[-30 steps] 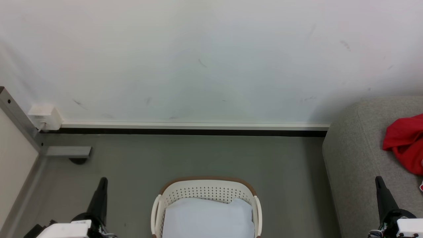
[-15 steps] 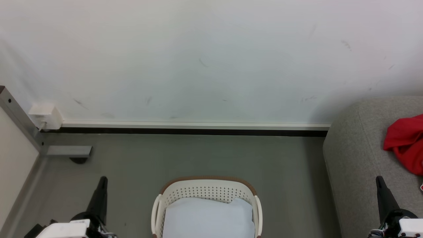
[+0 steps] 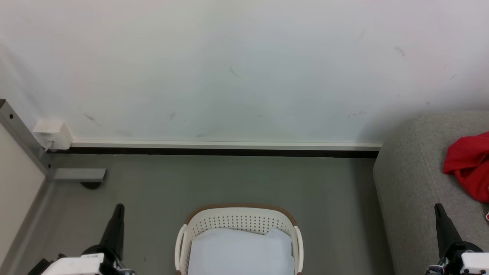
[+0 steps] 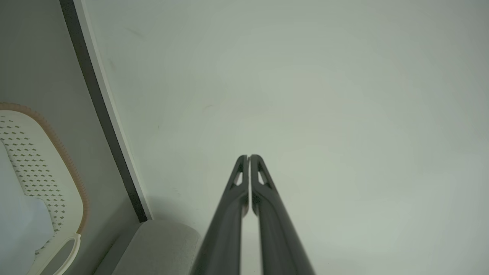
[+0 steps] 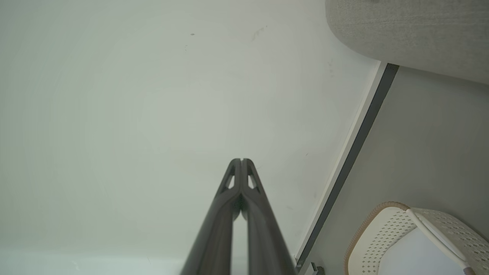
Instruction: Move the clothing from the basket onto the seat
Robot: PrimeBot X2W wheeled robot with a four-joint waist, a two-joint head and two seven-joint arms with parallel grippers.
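Note:
Red clothing (image 3: 469, 168) lies bunched on the grey seat (image 3: 408, 183) at the right edge of the head view. The white basket (image 3: 238, 220) with its brown rim stands on the floor at bottom centre, holding only pale bluish-white padding (image 3: 240, 252). My left gripper (image 3: 119, 208) points up at the lower left, shut and holding nothing; in its wrist view the fingertips (image 4: 249, 157) meet. My right gripper (image 3: 437, 207) rises in front of the seat at the lower right, also shut with nothing in it, tips (image 5: 241, 160) pressed together. The basket (image 4: 46, 168) (image 5: 416, 236) shows in both wrist views.
A white wall (image 3: 244, 68) with a dark skirting strip (image 3: 221, 152) runs behind the grey floor (image 3: 237, 179). A white wall box (image 3: 51, 134) and a metal post (image 3: 23, 141) stand at the left. A grey floor bracket (image 3: 79, 175) lies near them.

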